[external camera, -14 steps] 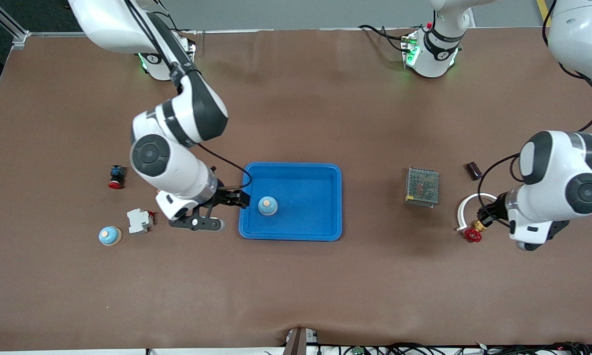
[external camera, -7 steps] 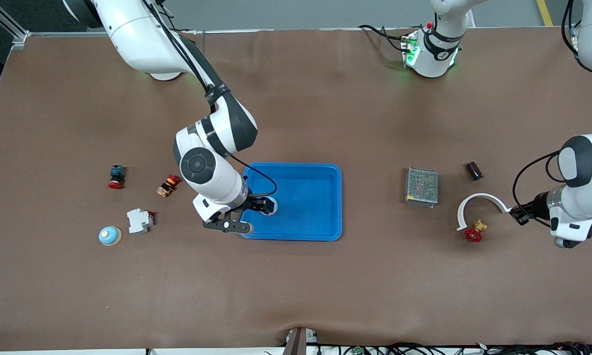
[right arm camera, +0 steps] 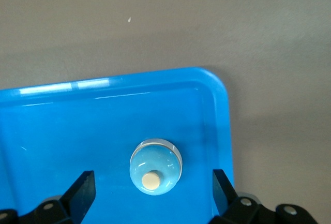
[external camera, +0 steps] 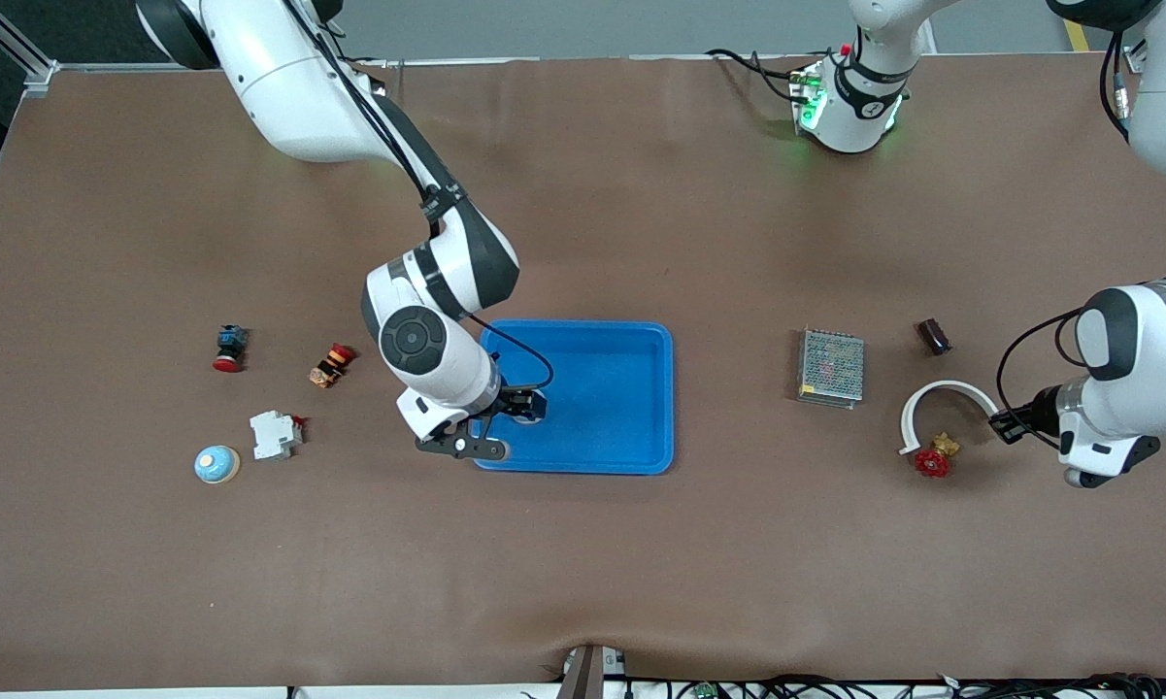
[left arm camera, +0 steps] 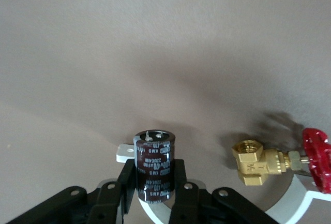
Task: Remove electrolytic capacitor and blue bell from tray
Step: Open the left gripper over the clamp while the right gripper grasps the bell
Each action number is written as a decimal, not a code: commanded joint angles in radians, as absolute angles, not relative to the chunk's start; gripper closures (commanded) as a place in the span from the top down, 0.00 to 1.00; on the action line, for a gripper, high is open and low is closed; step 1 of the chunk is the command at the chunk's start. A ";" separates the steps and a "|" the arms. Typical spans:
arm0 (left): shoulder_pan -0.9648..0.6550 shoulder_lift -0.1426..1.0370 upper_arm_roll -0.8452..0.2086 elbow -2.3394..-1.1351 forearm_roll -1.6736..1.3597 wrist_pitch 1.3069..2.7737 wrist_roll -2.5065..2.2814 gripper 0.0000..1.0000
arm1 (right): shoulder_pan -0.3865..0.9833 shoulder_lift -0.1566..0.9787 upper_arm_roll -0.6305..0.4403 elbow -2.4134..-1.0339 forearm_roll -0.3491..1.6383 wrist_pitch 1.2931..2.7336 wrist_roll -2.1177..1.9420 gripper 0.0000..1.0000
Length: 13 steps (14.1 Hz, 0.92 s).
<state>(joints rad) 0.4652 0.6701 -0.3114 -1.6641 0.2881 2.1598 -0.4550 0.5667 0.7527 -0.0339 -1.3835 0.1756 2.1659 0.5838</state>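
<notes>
The right end effector [external camera: 522, 405] hangs over the tray [external camera: 631, 340], at the corner near the front camera and toward the right arm's end of the desk [external camera: 583, 563]. Its fingers [right arm camera: 81, 189] stand wide apart and hold nothing. Between them, lower down, a bell [right arm camera: 155, 166] rests upright on the tray floor; it touches neither finger. In the front view this bell is mostly hidden under the end effector.

The left end effector [external camera: 1000, 423] is in the air over the desk, just beside the white arc [external camera: 944, 396]. Its fingers [left arm camera: 182, 195] are narrow and clamp a capacitor [left arm camera: 153, 163], which is dark brown and stands upright between them.

A brass valve with a red wheel [external camera: 932, 459] lies by the arc's open side. A metal box [external camera: 831, 366] lies between the tray and the arc, and a small dark part [external camera: 932, 336] lies farther from the camera than the arc.

Toward the right arm's end of the desk lie a second bell [external camera: 216, 464], a white breaker [external camera: 275, 433], a red button [external camera: 229, 348] and an orange switch [external camera: 331, 363].
</notes>
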 commanded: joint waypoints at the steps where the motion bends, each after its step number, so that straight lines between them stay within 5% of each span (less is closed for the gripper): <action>1: 0.460 0.675 -0.319 -1.680 0.305 2.168 -0.449 0.00 | 0.601 0.776 -0.040 -1.381 0.160 2.180 0.607 1.00; 6: 0.448 0.686 -0.321 -1.703 0.305 2.169 -0.457 0.00 | 0.621 0.810 -0.041 -1.384 0.150 2.180 0.603 1.00; 9: 0.434 0.689 -0.321 -1.703 0.304 2.169 -0.468 0.09 | 0.620 0.825 -0.041 -1.388 0.117 2.203 0.603 1.00; 11: 0.430 0.693 -0.321 -1.701 0.304 2.169 -0.468 0.26 | 0.621 0.830 -0.041 -1.399 0.115 2.226 0.603 1.00; 12: 0.423 0.693 -0.321 -1.700 0.296 2.169 -0.469 0.45 | 0.621 0.836 -0.041 -1.399 0.114 2.230 0.603 1.00; 13: 0.422 0.693 -0.321 -1.700 0.296 2.169 -0.469 0.79 | 0.621 0.838 -0.041 -1.399 0.114 2.230 0.603 1.00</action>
